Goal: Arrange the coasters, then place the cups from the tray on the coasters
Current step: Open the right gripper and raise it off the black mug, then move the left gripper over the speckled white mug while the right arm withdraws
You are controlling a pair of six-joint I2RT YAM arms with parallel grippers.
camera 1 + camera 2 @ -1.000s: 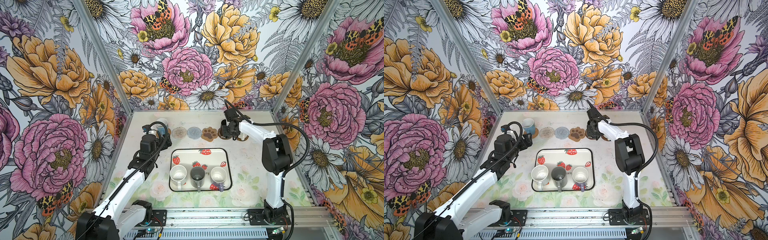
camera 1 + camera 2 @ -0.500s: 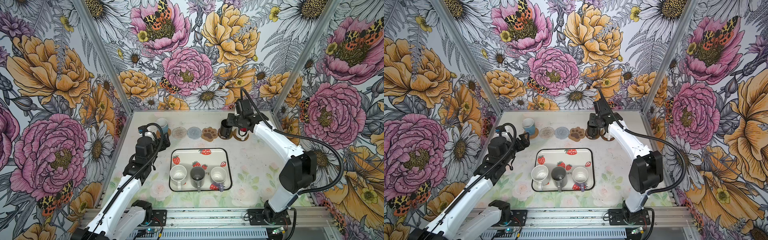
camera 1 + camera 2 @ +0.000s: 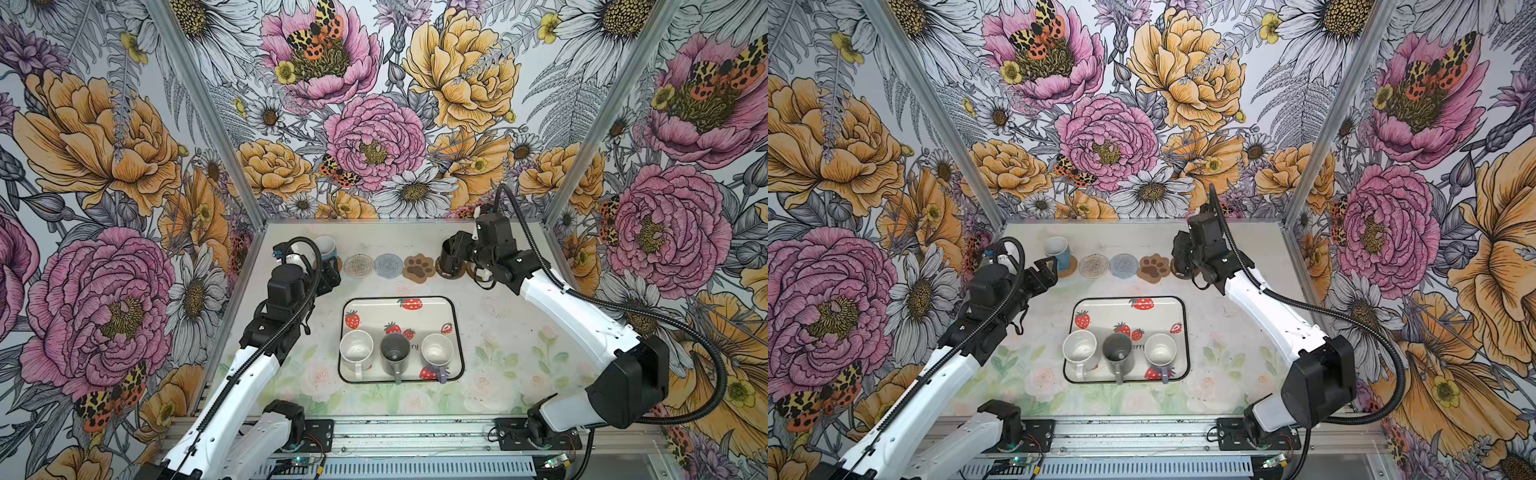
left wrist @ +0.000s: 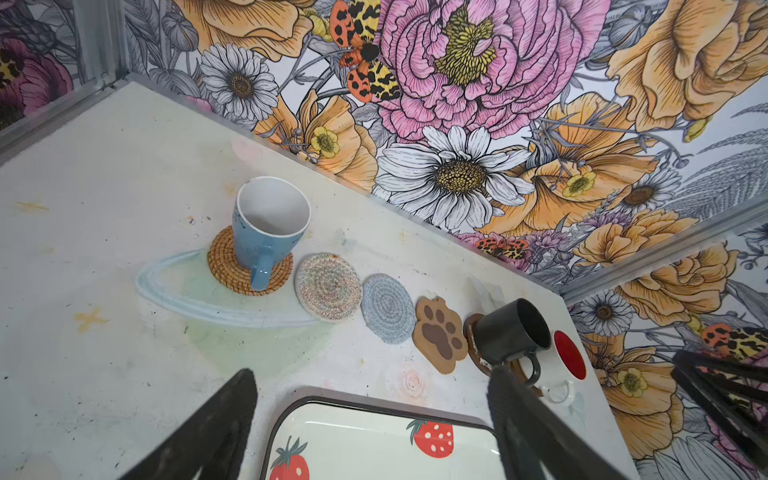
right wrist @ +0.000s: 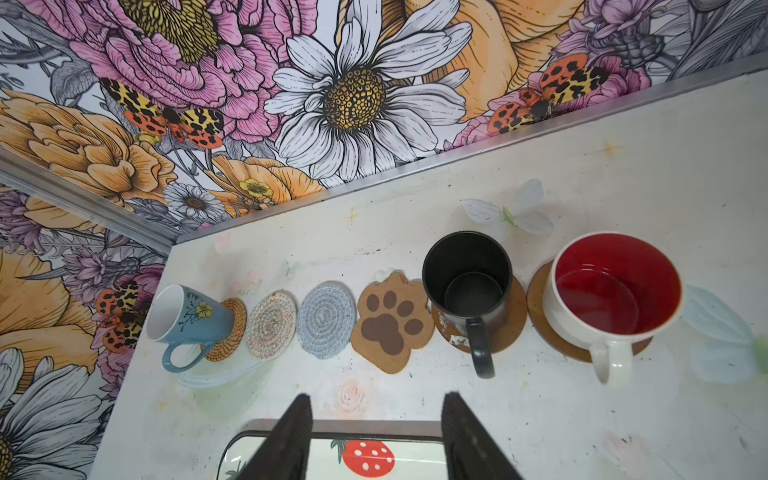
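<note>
The coasters lie in a row at the back: rattan [image 4: 224, 257], whitish woven [image 3: 358, 264], grey-blue woven [image 3: 388, 266], paw [image 3: 419, 268] and two brown discs [image 5: 515, 316]. On the rattan one stands the light blue mug [image 4: 266, 224], on the discs the black mug [image 5: 465, 286] and the red-lined white mug [image 5: 615, 291]. White [image 3: 356, 349], grey [image 3: 395, 349] and lavender [image 3: 436, 349] mugs stand in the tray [image 3: 428, 313]. My left gripper [image 4: 372, 374] hangs open and empty in front of the blue mug. My right gripper [image 5: 377, 398] hovers open and empty before the black mug.
The enclosure's floral walls stand close behind the coaster row and at both sides. The right arm [image 3: 573, 307] reaches in from the front right and hides the red-lined mug in both top views. Bare tabletop [image 3: 498, 332] lies right of the tray.
The right arm's elbow has swung out to the right and its gripper has drawn back from the black mug. The left gripper has pulled away from the light blue mug.
</note>
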